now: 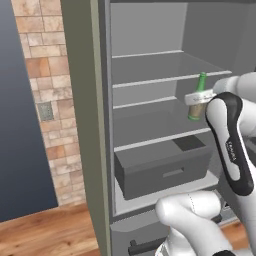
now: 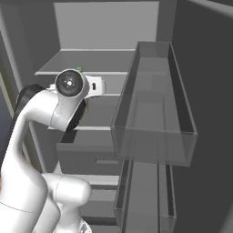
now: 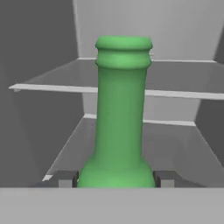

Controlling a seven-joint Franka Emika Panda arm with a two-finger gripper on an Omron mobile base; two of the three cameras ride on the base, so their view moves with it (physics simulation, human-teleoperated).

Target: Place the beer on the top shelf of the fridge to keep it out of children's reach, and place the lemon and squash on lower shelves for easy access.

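The gripper [image 3: 116, 178] is clamped on the shoulder of the beer [image 3: 120, 118], a smooth green glass bottle with a ringed lip, upright at frame centre. In the left base view it sits right of centre, inside the open fridge [image 1: 150, 30], beside the pale edge of a thin grey shelf [image 1: 150, 80], with the boxy dark drawer [image 1: 162, 170] below.

Place: a rendered home kitchen.
Evidence: an open fridge [image 1: 150, 125] with shelves, a brick-tiled wall [image 1: 42, 75], a wooden floor [image 1: 50, 232].

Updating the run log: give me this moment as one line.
gripper: shut on beer | beer: upright, at open fridge front | top shelf: not yet loaded
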